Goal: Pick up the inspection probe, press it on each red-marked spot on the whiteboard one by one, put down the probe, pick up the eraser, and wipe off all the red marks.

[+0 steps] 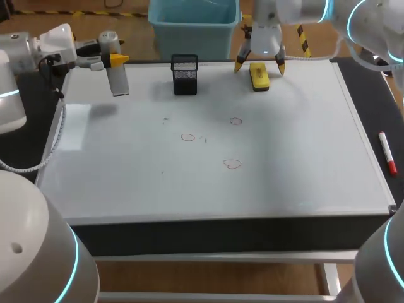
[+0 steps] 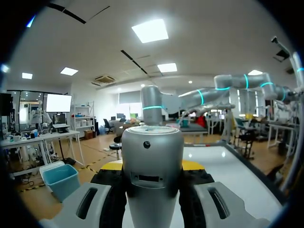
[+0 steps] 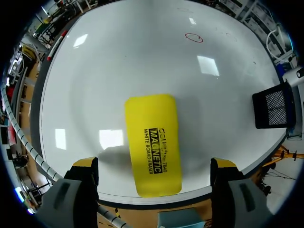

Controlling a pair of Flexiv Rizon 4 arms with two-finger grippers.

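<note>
Here, our right pincer (image 3: 154, 164) hangs spread astride the eraser (image 3: 153, 142), right of the mesh holder (image 1: 184, 74); our left pincer (image 2: 153, 165) clasps the probe (image 2: 152, 142) left of it. Next, we judge: lower, close.

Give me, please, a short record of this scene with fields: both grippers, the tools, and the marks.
left gripper: shut on the grey cylindrical probe, at the far left corner of the flat white whiteboard
right gripper: open, one finger on each side of the yellow rectangular eraser, not touching it
eraser: lies flat near the whiteboard's far edge
marks: three small red circles, not wiped
black mesh holder: between probe and eraser
red marker pen: beside the whiteboard's right edge
</note>
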